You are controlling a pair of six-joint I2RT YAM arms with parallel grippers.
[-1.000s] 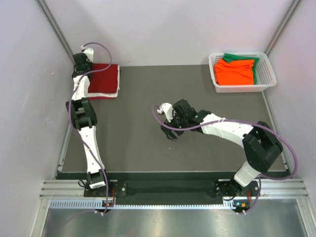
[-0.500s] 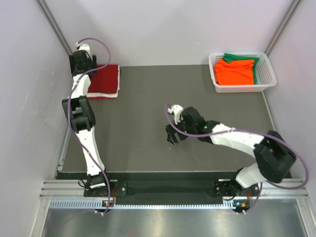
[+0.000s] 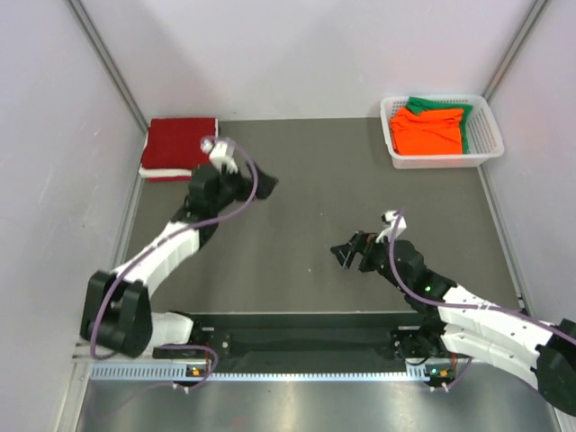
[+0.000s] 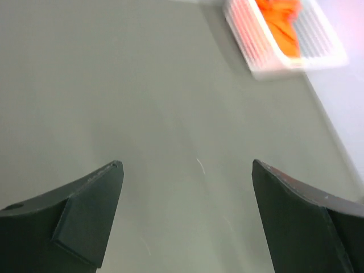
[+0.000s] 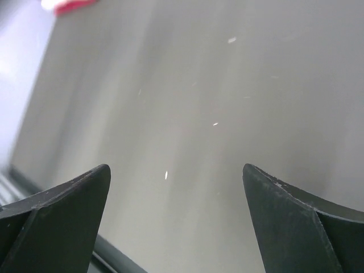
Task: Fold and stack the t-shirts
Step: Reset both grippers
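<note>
Dark red t-shirt (image 3: 180, 144) lies folded far-left; orange t-shirt (image 3: 430, 131), green t-shirt (image 3: 439, 104) in basket (image 3: 441, 163).

Dark table (image 3: 306, 171) — red t-shirt stack (image 3: 180, 144) far left, basket (image 3: 445, 161) far right.

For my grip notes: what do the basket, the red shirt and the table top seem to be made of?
The basket looks like white moulded plastic: stiff slotted walls. The red shirt looks like soft matte cloth, perhaps cotton: folded flat with rounded edges. The table top looks dull dark grey, without shine; mat or laminate, I cannot tell.
</note>
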